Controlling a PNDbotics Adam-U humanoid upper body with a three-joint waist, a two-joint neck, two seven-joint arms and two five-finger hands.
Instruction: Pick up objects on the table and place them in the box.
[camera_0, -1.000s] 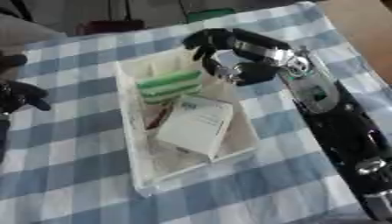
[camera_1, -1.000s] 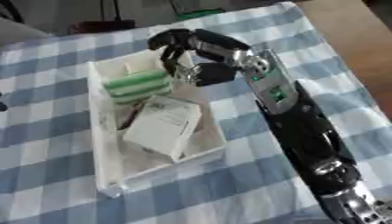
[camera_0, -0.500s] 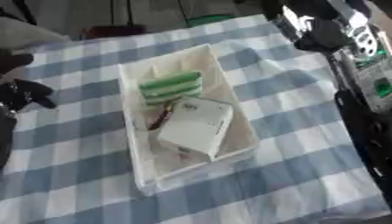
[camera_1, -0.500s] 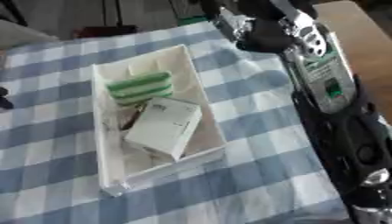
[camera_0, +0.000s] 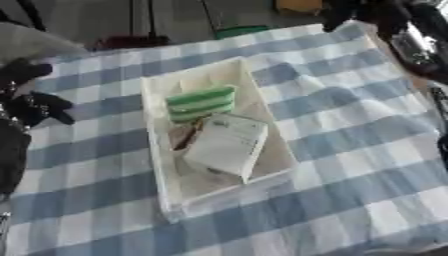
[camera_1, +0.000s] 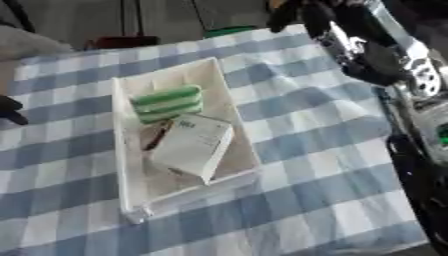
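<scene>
Black fingers of the left hand (camera_0: 31, 102) show at the left edge of the left eye view, over the cloth beside the box; they look mostly open, with nothing seen held.

Blue-and-white checked tablecloth (camera_0: 350, 130) covers the table. At centre sits the white box (camera_0: 158, 150), long and shallow, lying askew. Inside it, toward the far end, rests a green-and-white striped item (camera_0: 201, 103), possibly a sponge. Nearer, a white carton (camera_0: 226, 145) lies tilted, partly over a dark reddish object (camera_0: 185, 137) that cannot be identified.

At upper right, the right hand (camera_1: 302, 12) is raised above the far table edge, well apart from the box. Whether its fingers are spread or closed cannot be told; nothing is seen in it.

Judgement: no loose object is visible on the cloth, so the task appears near complete. Any further reach should first locate a remaining item, then approach the box from above, clear of its wall.
</scene>
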